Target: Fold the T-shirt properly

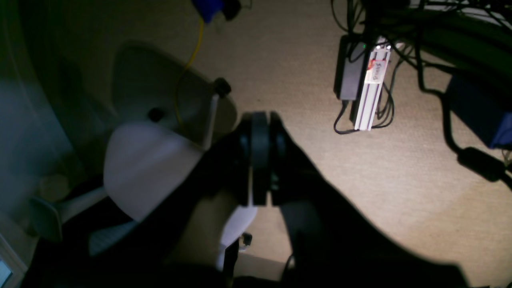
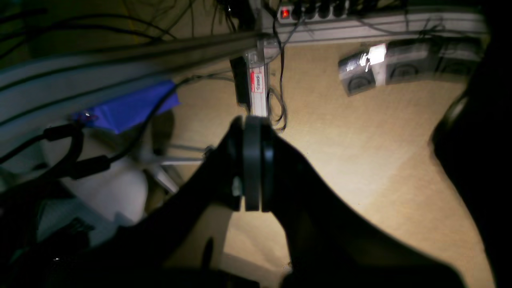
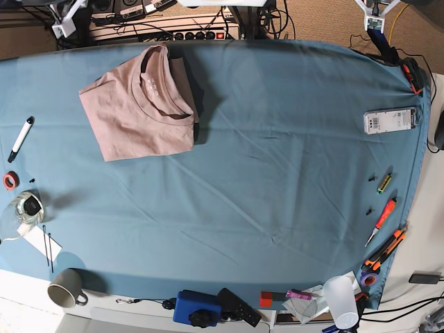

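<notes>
From my left wrist, my left gripper (image 1: 260,158) has its fingers pressed together on nothing, over tan carpet (image 1: 400,168) and a white chair (image 1: 148,168). From my right wrist, my right gripper (image 2: 253,168) is likewise pressed together and empty above the carpet, cables beyond. In the base view, the T-shirt (image 3: 139,111) lies folded, collar up, at the far left of the blue table cloth (image 3: 277,173)
</notes>
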